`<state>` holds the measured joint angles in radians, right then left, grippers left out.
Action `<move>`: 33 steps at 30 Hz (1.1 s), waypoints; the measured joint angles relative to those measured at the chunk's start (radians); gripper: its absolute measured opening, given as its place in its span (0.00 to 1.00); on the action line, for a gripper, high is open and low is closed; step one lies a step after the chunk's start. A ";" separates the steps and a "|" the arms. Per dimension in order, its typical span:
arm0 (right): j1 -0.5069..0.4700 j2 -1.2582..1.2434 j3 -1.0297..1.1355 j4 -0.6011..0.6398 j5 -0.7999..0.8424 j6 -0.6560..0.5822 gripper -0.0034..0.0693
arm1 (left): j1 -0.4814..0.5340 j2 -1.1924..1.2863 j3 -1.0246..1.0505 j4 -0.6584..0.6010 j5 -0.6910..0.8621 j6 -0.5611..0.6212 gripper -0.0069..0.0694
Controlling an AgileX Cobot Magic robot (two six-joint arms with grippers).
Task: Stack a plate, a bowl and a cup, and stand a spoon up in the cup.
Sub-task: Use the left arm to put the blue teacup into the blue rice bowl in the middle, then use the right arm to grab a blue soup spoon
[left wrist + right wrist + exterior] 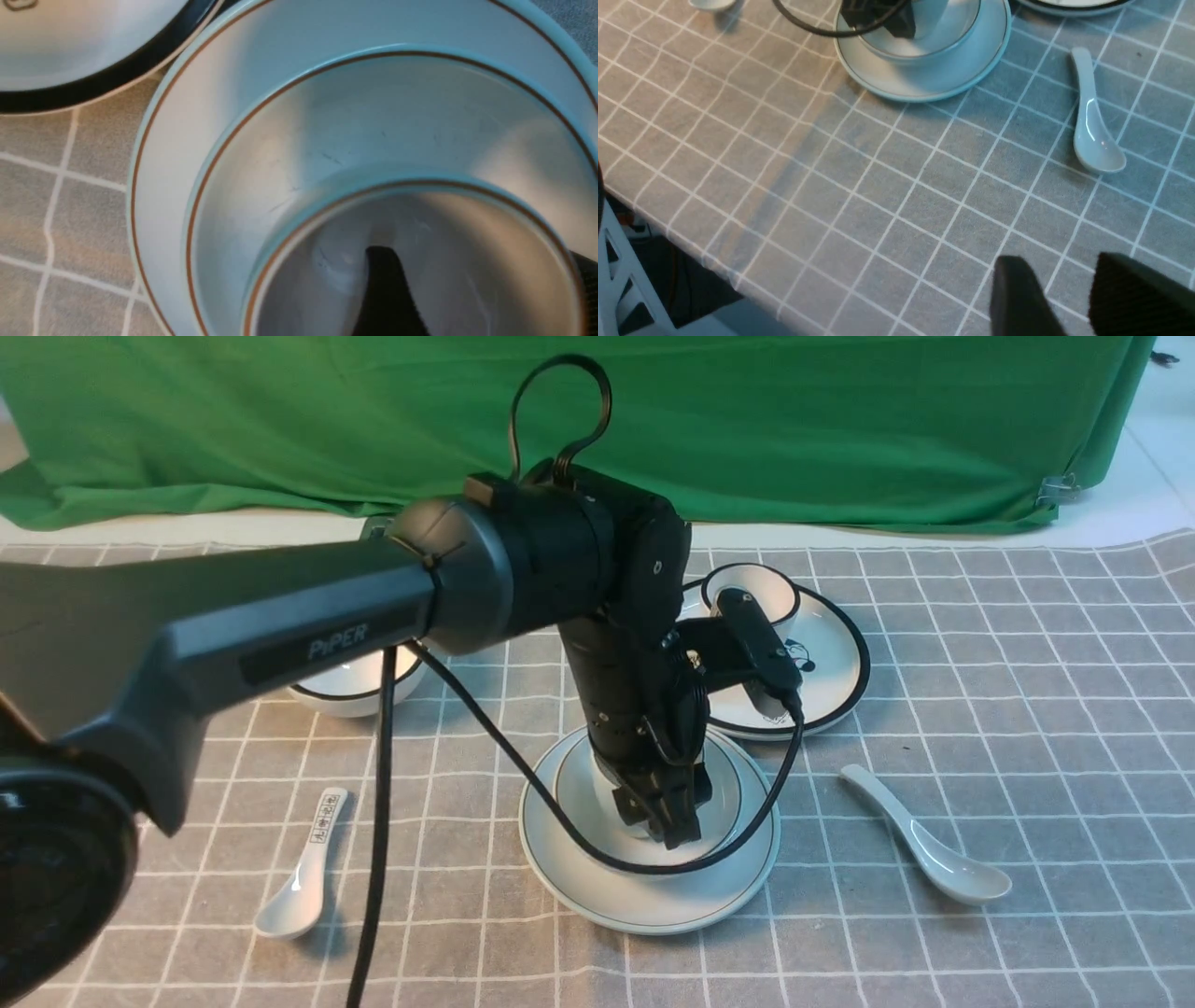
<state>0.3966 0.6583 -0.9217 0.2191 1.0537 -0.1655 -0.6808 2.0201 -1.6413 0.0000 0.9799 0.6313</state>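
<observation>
The plate (644, 896) lies on the checked cloth at centre, with the bowl (583, 784) on it. In the left wrist view the cup (467, 289) stands inside the bowl (373, 116), on the plate (163, 163). My left gripper (667, 821) is down in the bowl and hides the cup in the front view. It is open: one finger (383, 289) is inside the cup, the other outside its wall. The plain spoon (924, 849) lies on the cloth right of the plate. My right gripper (1064, 266) is slightly open, empty, above the cloth near the spoon (1092, 126).
A black-rimmed cartoon plate (831, 663) with a black-rimmed cup (752, 593) on it sits behind the stack. A black-rimmed bowl (355, 686) is at back left. A spoon with printed characters (303, 877) lies at front left. The table's near edge (691, 242) shows in the right wrist view.
</observation>
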 joint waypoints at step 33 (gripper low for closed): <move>-0.117 1.368 -0.541 -0.099 -0.183 -0.174 0.63 | 0.000 -1.476 1.010 -0.222 -0.514 -0.346 0.10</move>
<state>0.2797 2.0264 -1.4622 0.1204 0.8703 -0.3396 -0.6808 0.5442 -0.6308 -0.2224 0.4664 0.2852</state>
